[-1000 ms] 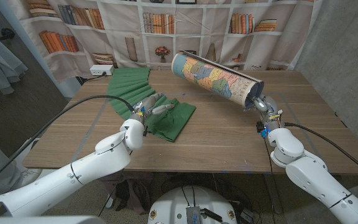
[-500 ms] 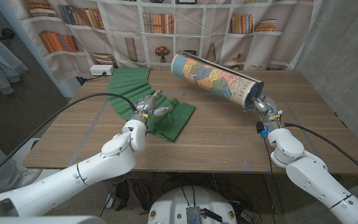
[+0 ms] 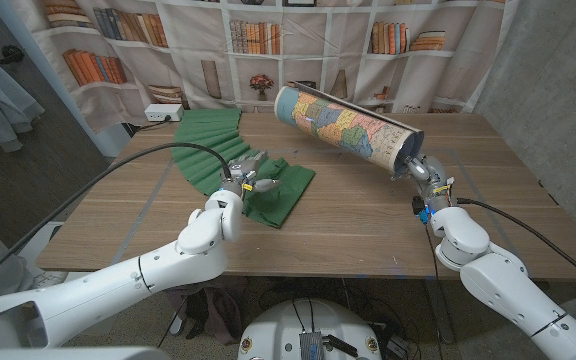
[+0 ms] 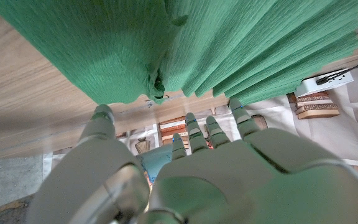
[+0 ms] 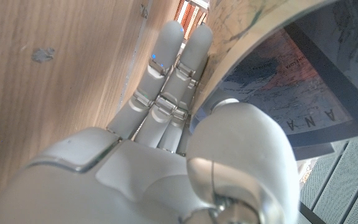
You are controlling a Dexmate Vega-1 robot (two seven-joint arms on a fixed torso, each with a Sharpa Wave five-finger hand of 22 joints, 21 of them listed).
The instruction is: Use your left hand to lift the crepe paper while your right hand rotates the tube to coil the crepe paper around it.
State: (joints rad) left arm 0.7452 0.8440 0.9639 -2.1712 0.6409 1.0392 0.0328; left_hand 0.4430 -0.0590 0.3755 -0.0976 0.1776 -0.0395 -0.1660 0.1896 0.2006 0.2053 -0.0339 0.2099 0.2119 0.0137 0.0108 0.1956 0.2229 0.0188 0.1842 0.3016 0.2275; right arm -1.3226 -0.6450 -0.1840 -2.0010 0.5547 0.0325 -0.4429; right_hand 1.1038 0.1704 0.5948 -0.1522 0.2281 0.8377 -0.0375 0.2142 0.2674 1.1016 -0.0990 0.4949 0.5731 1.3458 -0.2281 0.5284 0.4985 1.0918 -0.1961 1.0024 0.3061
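Observation:
The green crepe paper (image 3: 286,192) lies pleated across the table's left middle, fanning out toward the back (image 4: 241,43). My left hand (image 3: 252,179) hovers over its near part, fingers (image 4: 192,124) spread, nothing held. A long tube (image 3: 348,122) printed with a map is held up at an angle above the right half of the table. My right hand (image 3: 424,170) grips its near open end: fingers (image 5: 166,68) lie along the outside, and the thumb sits inside the tube (image 5: 278,74).
A white power strip (image 3: 161,113) sits at the table's back left corner before a bookshelf-print backdrop. Black cables trail from both arms. Bare wooden table (image 3: 348,225) spreads between the hands and toward the front edge.
My left hand has turned and sunk a little, staying over the crepe paper. The right hand and the tube have stayed put.

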